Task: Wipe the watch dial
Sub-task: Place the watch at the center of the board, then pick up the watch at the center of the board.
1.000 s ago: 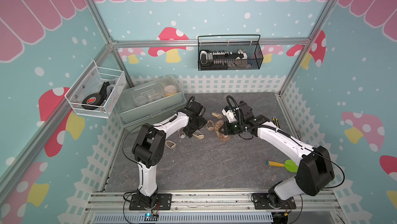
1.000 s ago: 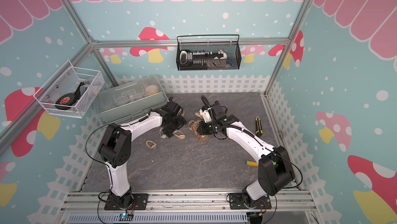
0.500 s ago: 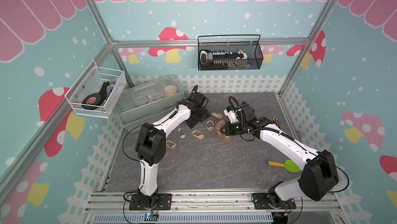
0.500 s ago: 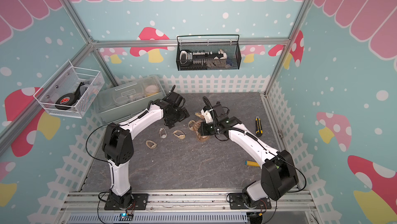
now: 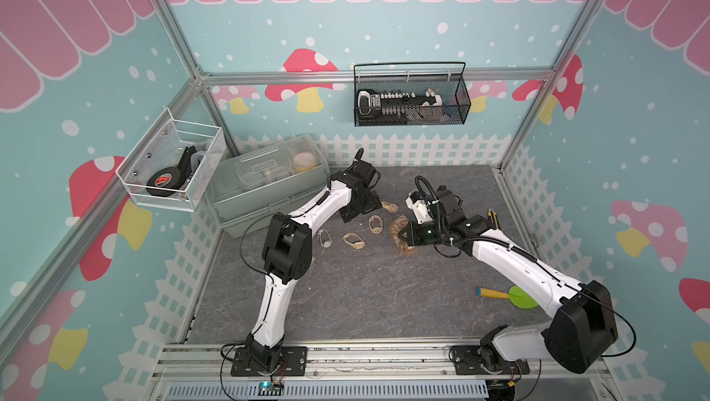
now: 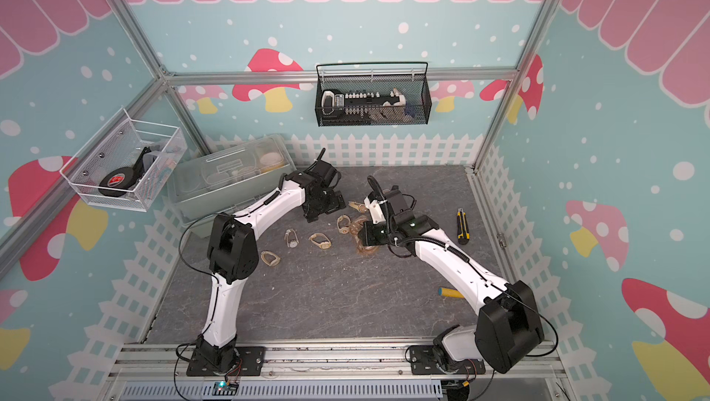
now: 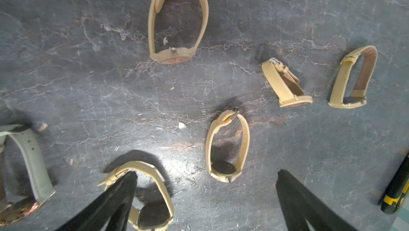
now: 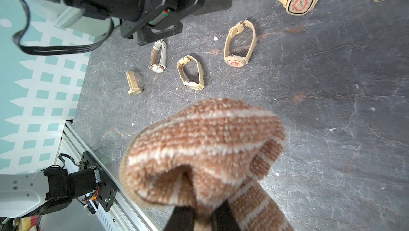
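Note:
Several beige-strapped watches lie on the dark slate floor, among them one (image 5: 354, 241) near the middle and one (image 5: 391, 207) further back. My left gripper (image 5: 361, 210) hovers open above the rear ones. In the left wrist view its fingers (image 7: 117, 199) stand wide apart around a small watch (image 7: 223, 168); another watch (image 7: 152, 214) lies against one finger. Nothing is held. My right gripper (image 8: 204, 216) is shut on a brown and cream striped cloth (image 8: 205, 143), which hangs bunched just right of the watches (image 6: 361, 234). A square dial (image 8: 301, 0) faces up.
A clear lidded box (image 5: 269, 184) stands at the back left beside the left arm. A yellow and black utility knife (image 6: 463, 226) lies right of the right arm. A yellow-handled green tool (image 5: 507, 295) lies front right. Wire baskets (image 5: 411, 99) (image 5: 173, 164) hang on the walls.
My left arm has swung from over the middle watches towards the back, uncovering them. The right gripper and its cloth have barely shifted.

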Tool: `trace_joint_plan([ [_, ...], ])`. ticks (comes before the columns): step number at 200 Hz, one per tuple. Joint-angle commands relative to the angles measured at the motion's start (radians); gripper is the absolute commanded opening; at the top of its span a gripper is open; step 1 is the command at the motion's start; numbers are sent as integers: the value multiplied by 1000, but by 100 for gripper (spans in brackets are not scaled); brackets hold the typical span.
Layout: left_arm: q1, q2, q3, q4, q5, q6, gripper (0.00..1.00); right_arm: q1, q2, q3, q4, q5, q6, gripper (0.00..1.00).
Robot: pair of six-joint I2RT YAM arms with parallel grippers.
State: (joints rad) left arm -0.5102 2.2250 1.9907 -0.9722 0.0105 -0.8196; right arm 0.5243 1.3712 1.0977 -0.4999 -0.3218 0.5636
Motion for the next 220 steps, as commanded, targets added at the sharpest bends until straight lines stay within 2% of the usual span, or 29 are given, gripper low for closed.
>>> trace_joint_plan([
  [1, -18, 48, 66, -40, -21, 68, 96, -6, -27, -23, 11, 12, 10, 0],
  [50, -52, 168, 227, -124, -47, 123, 96, -15, -51, -61, 14, 11, 18, 0],
  [111, -71, 257, 325, -185, -61, 158, 95, -30, -74, -93, 14, 6, 18, 0],
  [220, -86, 329, 355, -218, -79, 174, 83, -66, -90, -127, 17, -1, 18, 0],
])
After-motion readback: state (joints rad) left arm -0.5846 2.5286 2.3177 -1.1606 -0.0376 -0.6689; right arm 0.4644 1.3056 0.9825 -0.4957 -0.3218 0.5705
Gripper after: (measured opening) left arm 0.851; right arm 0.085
